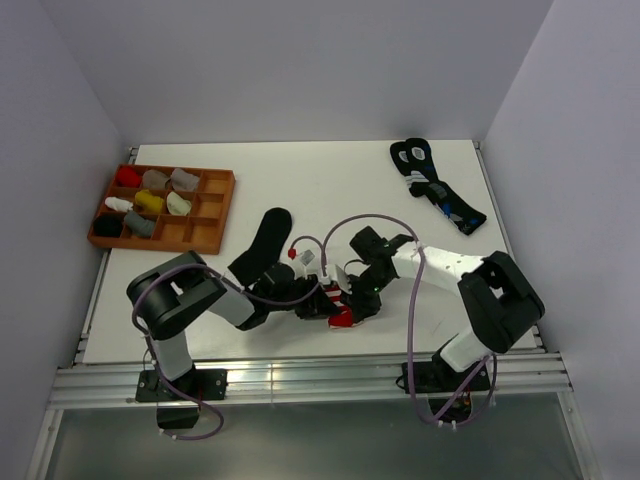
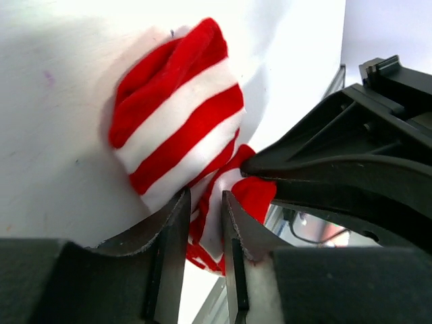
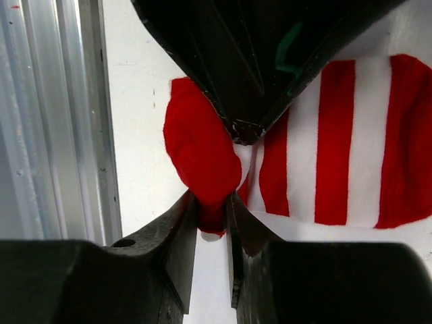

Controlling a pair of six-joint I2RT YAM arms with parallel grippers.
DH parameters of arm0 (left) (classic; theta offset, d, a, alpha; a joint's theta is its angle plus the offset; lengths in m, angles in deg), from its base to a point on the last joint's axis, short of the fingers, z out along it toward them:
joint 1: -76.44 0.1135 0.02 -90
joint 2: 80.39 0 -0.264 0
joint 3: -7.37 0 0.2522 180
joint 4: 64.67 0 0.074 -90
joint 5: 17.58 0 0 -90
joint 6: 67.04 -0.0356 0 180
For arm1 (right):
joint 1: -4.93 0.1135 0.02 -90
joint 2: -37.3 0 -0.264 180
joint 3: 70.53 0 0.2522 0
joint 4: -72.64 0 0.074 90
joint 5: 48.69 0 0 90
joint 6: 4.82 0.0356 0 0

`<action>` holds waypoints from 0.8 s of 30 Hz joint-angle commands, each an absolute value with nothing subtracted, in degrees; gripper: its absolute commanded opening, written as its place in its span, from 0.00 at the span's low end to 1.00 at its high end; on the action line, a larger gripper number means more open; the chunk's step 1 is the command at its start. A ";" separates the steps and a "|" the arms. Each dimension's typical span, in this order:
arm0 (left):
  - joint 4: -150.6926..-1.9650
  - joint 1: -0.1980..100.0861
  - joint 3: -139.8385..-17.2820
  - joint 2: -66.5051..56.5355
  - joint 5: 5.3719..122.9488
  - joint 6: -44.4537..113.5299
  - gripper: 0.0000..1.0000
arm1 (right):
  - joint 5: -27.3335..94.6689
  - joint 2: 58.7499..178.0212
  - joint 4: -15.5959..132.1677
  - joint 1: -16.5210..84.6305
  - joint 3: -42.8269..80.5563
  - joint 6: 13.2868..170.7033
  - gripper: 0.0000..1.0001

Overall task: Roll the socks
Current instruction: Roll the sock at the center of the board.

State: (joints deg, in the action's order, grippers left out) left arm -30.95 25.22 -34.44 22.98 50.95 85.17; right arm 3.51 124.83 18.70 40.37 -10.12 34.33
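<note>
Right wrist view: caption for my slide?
Right gripper pinches the red end of the striped sock; the left gripper meets the fabric just beyond.

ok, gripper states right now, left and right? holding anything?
Left gripper: opening around the striped sock, with fabric between its fingers.
Right gripper: closed on the same sock's red end.

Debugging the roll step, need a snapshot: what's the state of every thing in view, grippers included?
striped sock: bunched, partly folded, pinched by the right gripper.
black sock: lying flat, unrolled, not gripped.
left gripper: opening around a fold of the striped sock.
right gripper: shut on the striped sock's red end.
patterned socks: loose, unrolled, far right.
tray: some compartments hold sock bundles, others empty.
</note>
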 commanded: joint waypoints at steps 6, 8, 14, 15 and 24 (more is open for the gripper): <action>-34.91 22.40 -29.60 14.19 65.91 78.51 0.36 | 5.10 131.69 9.23 38.94 -5.62 35.34 0.20; -35.19 21.69 -28.37 11.20 67.93 76.84 0.39 | 4.84 134.14 7.30 38.50 -3.61 35.44 0.20; -38.44 19.24 -26.78 3.99 72.15 72.54 0.43 | 3.34 140.12 2.90 37.10 2.10 35.61 0.20; -40.27 18.62 -27.04 2.24 74.07 70.53 0.43 | 3.17 140.83 2.55 36.92 2.73 35.78 0.20; -41.17 13.60 -28.27 -0.68 77.26 59.88 0.46 | 2.72 147.07 -0.53 35.69 8.44 35.96 0.20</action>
State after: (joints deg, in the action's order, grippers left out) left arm -40.87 14.34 -27.19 -0.23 75.19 66.38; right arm -0.82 144.50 0.42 36.26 6.65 36.52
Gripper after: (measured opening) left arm 0.449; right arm 0.261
